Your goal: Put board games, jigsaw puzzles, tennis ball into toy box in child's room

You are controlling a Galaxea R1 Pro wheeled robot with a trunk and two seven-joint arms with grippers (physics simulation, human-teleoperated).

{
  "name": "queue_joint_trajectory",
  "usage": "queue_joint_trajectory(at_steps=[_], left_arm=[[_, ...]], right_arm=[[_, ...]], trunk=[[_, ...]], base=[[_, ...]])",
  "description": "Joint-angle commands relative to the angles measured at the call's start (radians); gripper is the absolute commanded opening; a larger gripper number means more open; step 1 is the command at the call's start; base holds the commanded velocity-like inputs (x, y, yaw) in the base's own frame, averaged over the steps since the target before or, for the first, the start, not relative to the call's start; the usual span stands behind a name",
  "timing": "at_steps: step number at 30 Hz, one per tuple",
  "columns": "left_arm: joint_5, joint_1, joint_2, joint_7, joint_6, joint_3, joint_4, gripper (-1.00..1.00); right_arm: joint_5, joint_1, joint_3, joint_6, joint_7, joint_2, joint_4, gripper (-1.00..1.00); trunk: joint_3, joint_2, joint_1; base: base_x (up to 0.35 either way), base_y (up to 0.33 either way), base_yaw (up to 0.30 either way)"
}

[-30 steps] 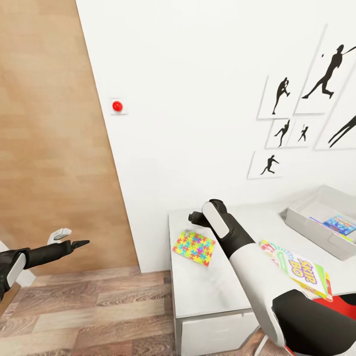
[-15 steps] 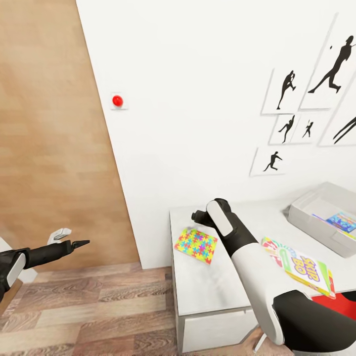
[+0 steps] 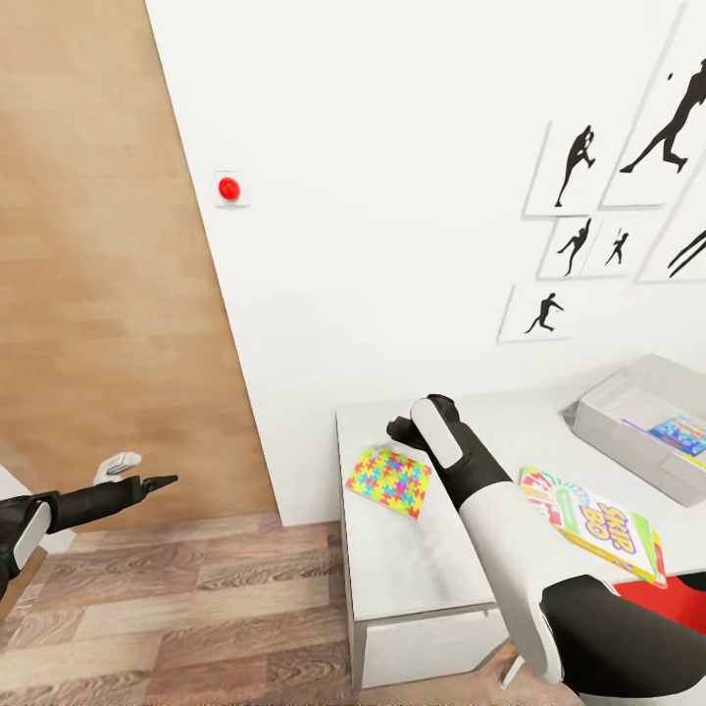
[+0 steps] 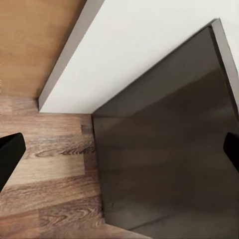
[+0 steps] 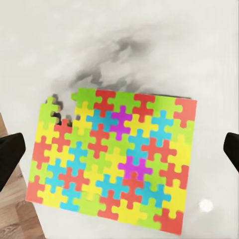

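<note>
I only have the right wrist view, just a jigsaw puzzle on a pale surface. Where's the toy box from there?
Observer: The toy box sits on the same table, further toward the robot's right than the jigsaw puzzle, back by the wall.
Operator: Anything in it yet?
Observer: Yes, a blue game carton lies inside.
Operator: Anything lying between the puzzle and the box?
Observer: The Skip-Bo carton lies flat near the table's front edge, roughly between them.
</note>
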Motion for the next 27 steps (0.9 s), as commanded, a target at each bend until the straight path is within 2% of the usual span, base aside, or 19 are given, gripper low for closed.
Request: queue_joint_trajectory(at_steps=[1, 7, 15, 23, 27], left_arm=[[0.005, -0.001, 0.0, -0.002, 0.007, 0.001, 0.0, 1.0], [0.005, -0.001, 0.0, -0.001, 0.006, 0.001, 0.0, 1.0], [0.005, -0.001, 0.0, -0.002, 0.006, 0.001, 0.0, 1.0], [0.005, -0.001, 0.0, -0.003, 0.006, 0.0, 0.0, 1.0], [0.005, -0.001, 0.0, -0.003, 0.006, 0.001, 0.0, 1.0]], right_arm=[[-0.008, -0.001, -0.002, 0.001, -0.017, 0.0, 0.0, 1.0], [-0.008, -0.005, -0.007, 0.001, -0.029, 0.0, -0.001, 1.0], [-0.007, -0.021, -0.02, -0.001, -0.034, -0.023, -0.001, 1.0], [-0.007, -0.04, -0.025, -0.001, -0.044, -0.031, 0.0, 1.0], [-0.008, -0.047, -0.038, 0.0, -0.058, -0.041, 0.0, 1.0]], trunk=[[-0.003, -0.001, 0.0], [-0.013, -0.001, 0.0], [-0.026, -0.001, 0.0], [-0.038, -0.001, 0.0], [-0.045, -0.001, 0.0]], base=[[0.0, 0.0, 0.0], [0.0, 0.0, 0.0], [0.0, 0.0, 0.0], [0.0, 0.0, 0.0], [0.0, 0.0, 0.0]])
